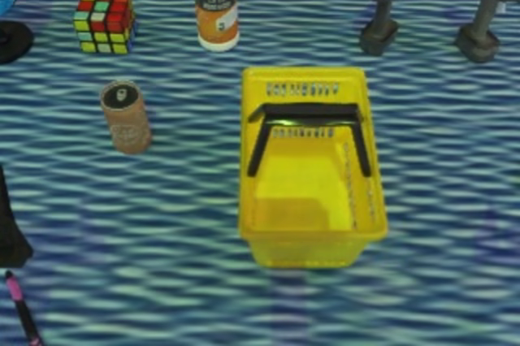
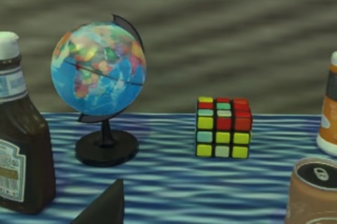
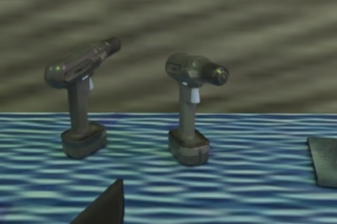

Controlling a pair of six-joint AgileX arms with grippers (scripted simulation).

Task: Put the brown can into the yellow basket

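- The brown can (image 1: pixel 127 117) stands upright on the table's (image 1: pixel 162 224) left half, dark top up, long axis vertical, well apart from the yellow basket (image 1: pixel 312 236).
- The basket sits mid-table with nothing inside, black handles (image 1: pixel 309 118) folded across.
- The grippers show only in part; their finger state cannot be told.

Brown can (image 1: pixel 126 117): small tan-brown drink can, dark top with silver rim and pull tab, faint pale markings on its side. Stands upright on the bench, in the left half, toward the far edge. Its top shows close up in the left wrist view (image 2: pixel 314 191).

Yellow basket (image 1: pixel 312 224): bright yellow rectangular plastic basket, slotted sides, black handles folded across the opening. Sits upright near the bench's centre, well apart from the can; interior holds nothing.
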